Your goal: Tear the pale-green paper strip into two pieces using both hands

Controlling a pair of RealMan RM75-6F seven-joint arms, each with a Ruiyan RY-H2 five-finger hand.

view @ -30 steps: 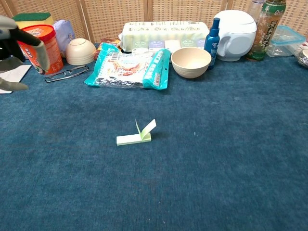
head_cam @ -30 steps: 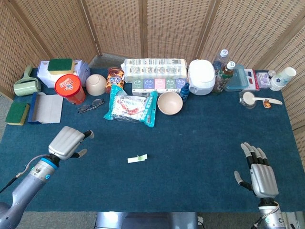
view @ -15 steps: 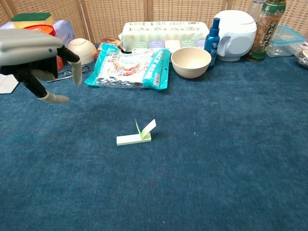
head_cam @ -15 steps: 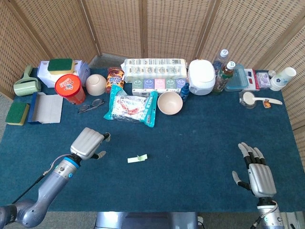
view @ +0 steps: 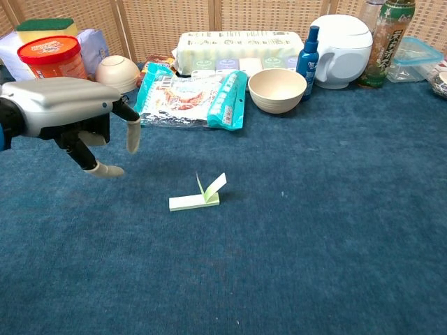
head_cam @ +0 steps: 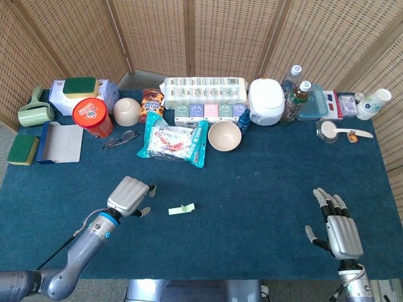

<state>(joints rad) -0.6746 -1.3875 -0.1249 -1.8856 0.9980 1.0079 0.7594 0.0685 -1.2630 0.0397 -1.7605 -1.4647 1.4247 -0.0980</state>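
Blue-carpeted table (head_cam: 264, 182), paper strip (head_cam: 181, 209) atop

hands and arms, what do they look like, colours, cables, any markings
Both hands, left hand and right hand, have a ribbed silver-grey metal back, dark finger segments and pale grey fingertip pads. The left arm is rounded grey metal with a blue ring at the wrist and a thin dark cable alongside. Little of the right arm shows. No markings are readable.

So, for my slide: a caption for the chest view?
Left hand hovers beside the pale-green paper strip lying on the blue table.
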